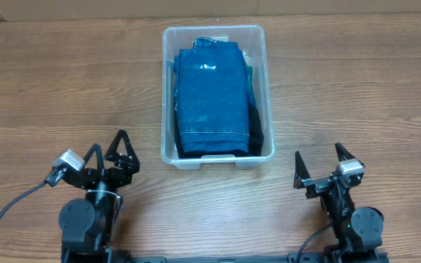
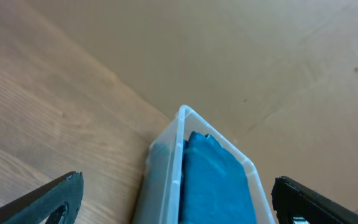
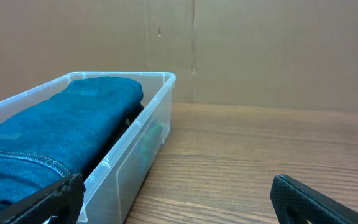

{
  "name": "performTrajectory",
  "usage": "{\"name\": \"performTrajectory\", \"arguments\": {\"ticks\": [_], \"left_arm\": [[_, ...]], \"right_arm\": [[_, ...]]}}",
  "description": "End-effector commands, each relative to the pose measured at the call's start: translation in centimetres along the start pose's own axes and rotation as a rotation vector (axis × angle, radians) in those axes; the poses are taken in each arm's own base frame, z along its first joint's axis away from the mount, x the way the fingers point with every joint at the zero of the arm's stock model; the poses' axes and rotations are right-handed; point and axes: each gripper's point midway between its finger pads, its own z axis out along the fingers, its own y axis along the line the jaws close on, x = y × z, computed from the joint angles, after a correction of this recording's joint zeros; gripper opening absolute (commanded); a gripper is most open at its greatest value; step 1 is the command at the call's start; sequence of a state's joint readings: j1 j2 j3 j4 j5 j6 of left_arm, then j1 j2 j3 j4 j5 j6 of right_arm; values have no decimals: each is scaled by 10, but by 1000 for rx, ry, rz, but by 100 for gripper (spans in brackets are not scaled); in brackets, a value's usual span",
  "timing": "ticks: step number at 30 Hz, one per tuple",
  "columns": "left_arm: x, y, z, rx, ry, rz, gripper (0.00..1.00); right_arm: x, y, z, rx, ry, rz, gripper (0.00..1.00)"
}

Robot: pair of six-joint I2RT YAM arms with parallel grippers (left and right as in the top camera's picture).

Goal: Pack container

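On the table (image 1: pixel 50 88), the container (image 1: pixel 210 29) sits stuffed with folded jeans (image 1: pixel 210 95); left gripper (image 1: pixel 125 150) and right gripper (image 1: pixel 318 152) gape wide, holding nothing.

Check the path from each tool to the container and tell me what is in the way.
Nothing visible is in the way. The left tool and the right tool both stand open, apart from the container, with only bare table between each of them and it. The container holds folded blue denim.

Clear glossy plastic container (image 1: pixel 267 88), denim cloth (image 1: pixel 212 95)
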State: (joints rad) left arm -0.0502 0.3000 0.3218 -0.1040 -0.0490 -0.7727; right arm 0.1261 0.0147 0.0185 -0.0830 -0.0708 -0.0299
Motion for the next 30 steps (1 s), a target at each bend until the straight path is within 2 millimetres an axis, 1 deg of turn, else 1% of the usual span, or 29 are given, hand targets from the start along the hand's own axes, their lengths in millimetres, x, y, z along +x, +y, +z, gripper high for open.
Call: {"name": "performTrajectory", "arguments": {"ticks": [1, 2, 4, 8, 15, 17, 21, 27, 30], "left_arm": [[3, 2, -1, 49, -48, 217, 100], [5, 1, -2, 63, -55, 294, 100], [8, 4, -4, 68, -65, 386, 100], [18, 15, -5, 60, -76, 499, 100], [25, 40, -6, 23, -100, 502, 100], [26, 44, -6, 15, -108, 506, 100], [33, 51, -5, 6, -104, 569, 100], [48, 66, -4, -36, -27, 715, 100], [48, 66, -4, -37, -24, 745, 100]], "right_arm": [[1, -3, 0, 14, -6, -5, 100], [1, -3, 0, 14, -6, -5, 100], [1, -3, 0, 14, -6, -5, 100], [1, -3, 0, 14, -6, -5, 100], [1, -3, 0, 14, -6, -5, 100], [1, -3, 0, 14, -6, -5, 100], [1, -3, 0, 14, -6, -5, 100], [1, -3, 0, 14, -6, -5, 100], [1, -3, 0, 14, -6, -5, 100]]}}
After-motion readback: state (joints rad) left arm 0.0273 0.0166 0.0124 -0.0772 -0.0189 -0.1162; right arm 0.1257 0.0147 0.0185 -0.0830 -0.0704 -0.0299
